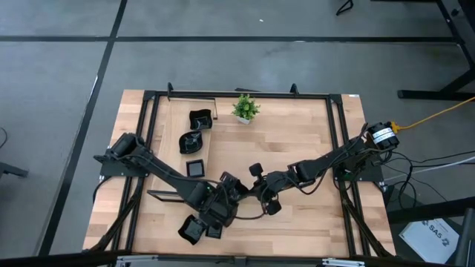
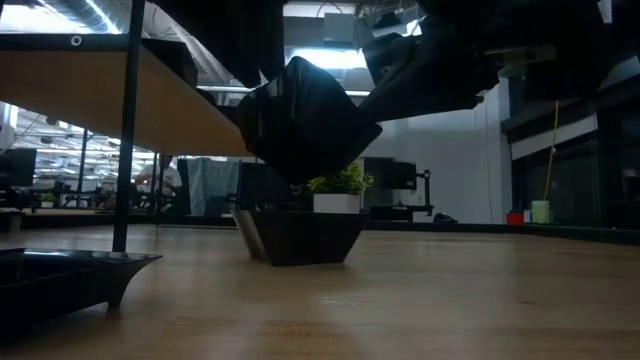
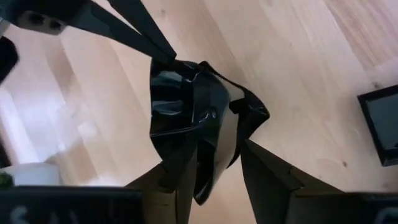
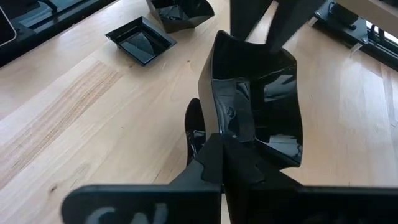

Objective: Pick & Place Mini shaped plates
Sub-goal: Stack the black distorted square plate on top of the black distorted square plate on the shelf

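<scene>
One mini shaped plate (image 4: 261, 106), a glossy black square dish with upturned corners, hangs tilted above the table's near middle (image 2: 300, 120). My right gripper (image 4: 217, 142) is shut on its rim and reaches in from the right (image 1: 252, 189). My left gripper (image 3: 217, 148) comes from the left (image 1: 225, 196) and is open, with one finger on each side of the plate's opposite edge. More black plates lie around: three on a raised wooden shelf at the far left (image 1: 194, 141) and two on the table near the front edge (image 1: 199, 230). My right gripper pinches the plate's rim (image 4: 231, 127) between its two shut fingers, slanting down from the table's right. The plate is lifted clear of the table and tilted. My left gripper's fingers (image 4: 249, 28) stand on either side of the plate's opposite rim (image 3: 205, 180); whether they touch it, I cannot tell.
A small green potted plant (image 1: 245, 107) stands at the far middle. A black metal frame (image 1: 237, 94) runs around the table's edges. One plate (image 2: 300, 235) rests on the wood right below the lifted one. Bare wood lies to the right (image 1: 312, 215).
</scene>
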